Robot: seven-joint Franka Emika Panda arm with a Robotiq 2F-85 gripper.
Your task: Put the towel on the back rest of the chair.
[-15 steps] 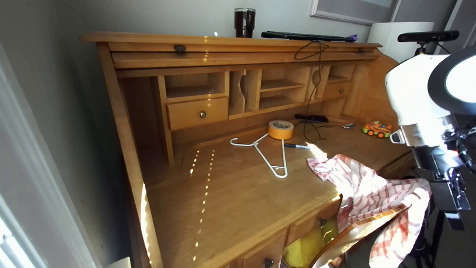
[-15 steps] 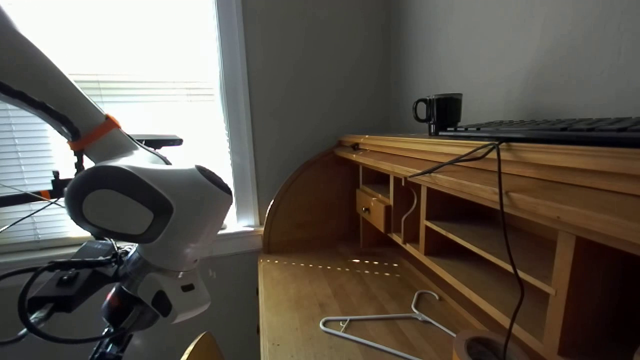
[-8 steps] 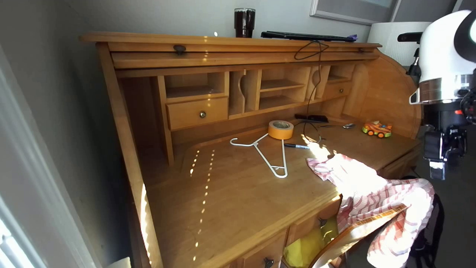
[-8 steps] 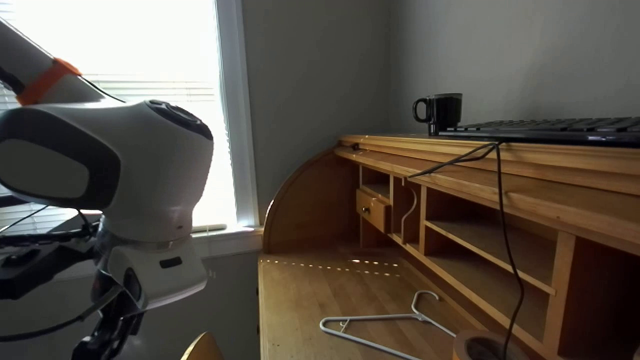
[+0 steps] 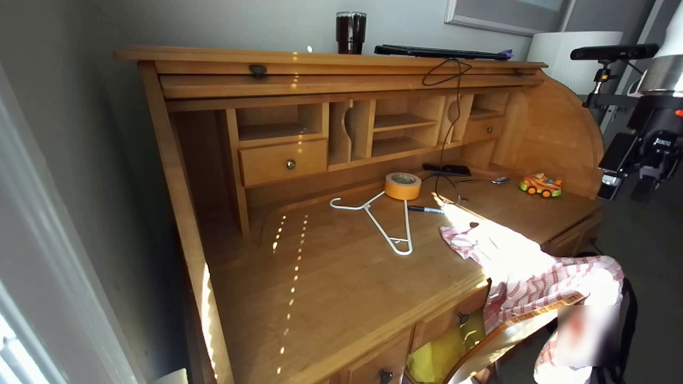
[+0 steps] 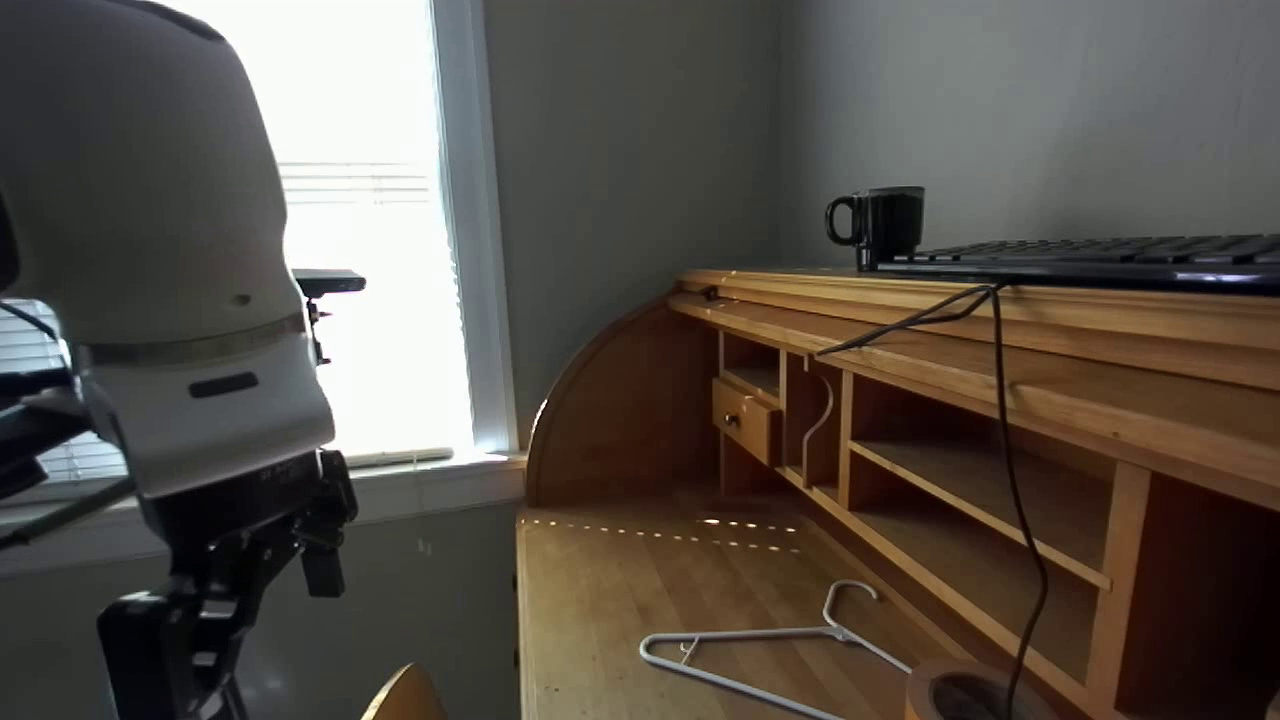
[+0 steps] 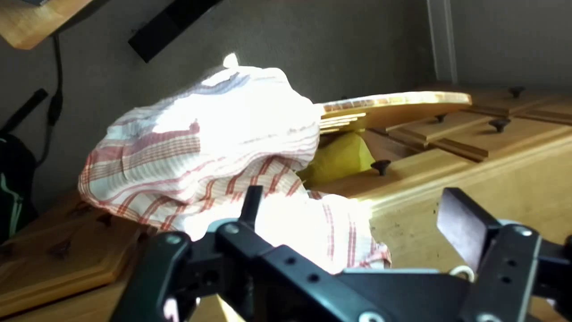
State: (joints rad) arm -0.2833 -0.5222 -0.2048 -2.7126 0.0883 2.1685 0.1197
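Wrist view: towel (image 7: 214,147) lies ahead and left of the hand (image 7: 353,197), draped over one end of the back rest (image 7: 397,107), partly on the tabletop (image 7: 532,190). Hand empty, jaws apart. Placement judged done; next move likely calls for withdrawing.

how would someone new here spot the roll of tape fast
In an exterior view, find the big wooden desk and, along its back, the cubbyholes. In front of them, partly hiding a white hanger, sits the roll of tape. It is a squat orange ring, unlike the slim marker or the wheeled toy car.
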